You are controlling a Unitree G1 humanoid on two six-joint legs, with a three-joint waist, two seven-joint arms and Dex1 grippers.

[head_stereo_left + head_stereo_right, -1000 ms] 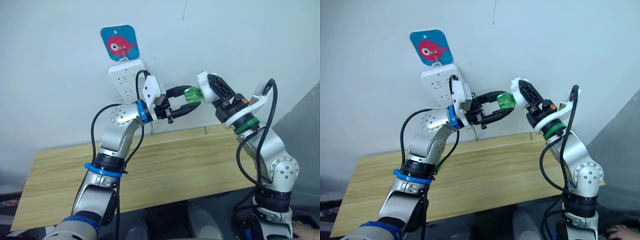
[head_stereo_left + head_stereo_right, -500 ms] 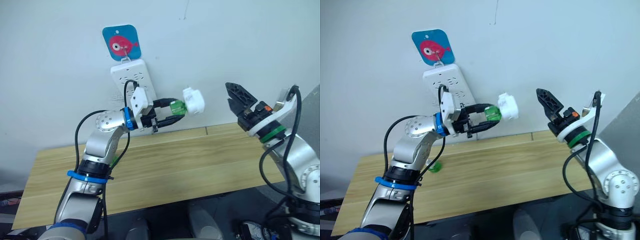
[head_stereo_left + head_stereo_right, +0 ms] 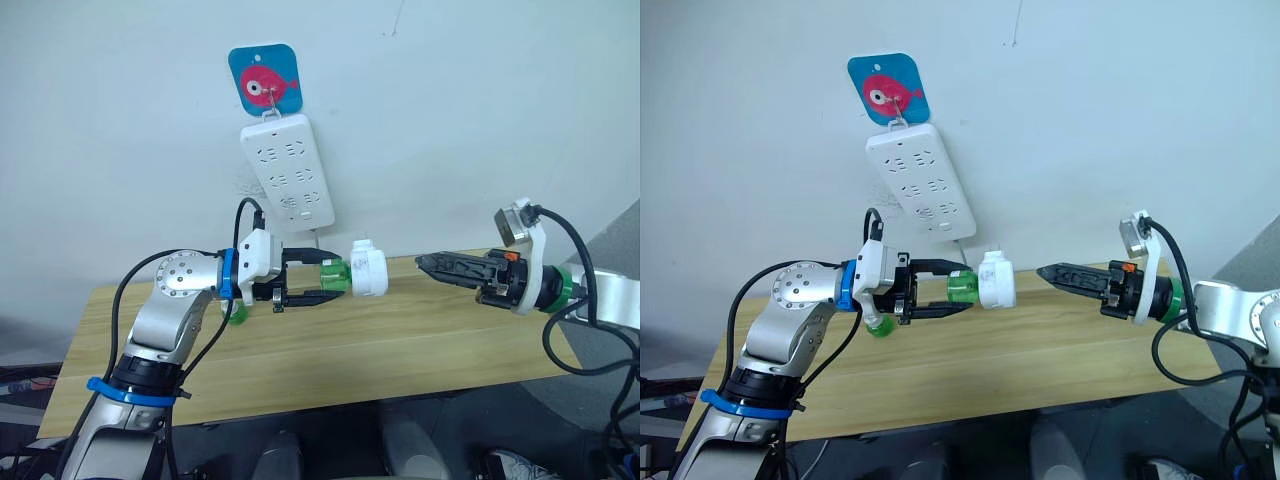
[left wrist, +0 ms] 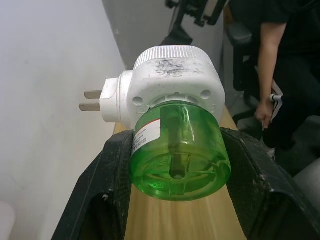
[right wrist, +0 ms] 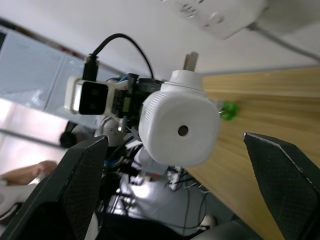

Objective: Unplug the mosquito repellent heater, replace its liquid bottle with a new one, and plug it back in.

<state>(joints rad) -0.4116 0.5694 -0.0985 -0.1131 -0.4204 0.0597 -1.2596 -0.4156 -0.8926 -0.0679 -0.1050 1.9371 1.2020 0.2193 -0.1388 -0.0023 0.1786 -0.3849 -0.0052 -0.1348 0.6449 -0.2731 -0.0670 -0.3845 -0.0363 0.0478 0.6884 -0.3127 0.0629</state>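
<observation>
Two prongs jut from the white heater [image 4: 172, 82].

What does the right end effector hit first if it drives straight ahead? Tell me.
Most likely the mosquito repellent heater: the right end effector points at its vented face, with its fingers open to either side. The left end effector holds the heater by its green bottle. Depth alignment looks good but isn't certain.

Open air between your right gripper [image 3: 425, 262] and the small white rounded plastic heater [image 3: 367, 270], long white power strip [image 3: 288, 171] hanging above, wooden table [image 3: 400, 340] below.
</observation>
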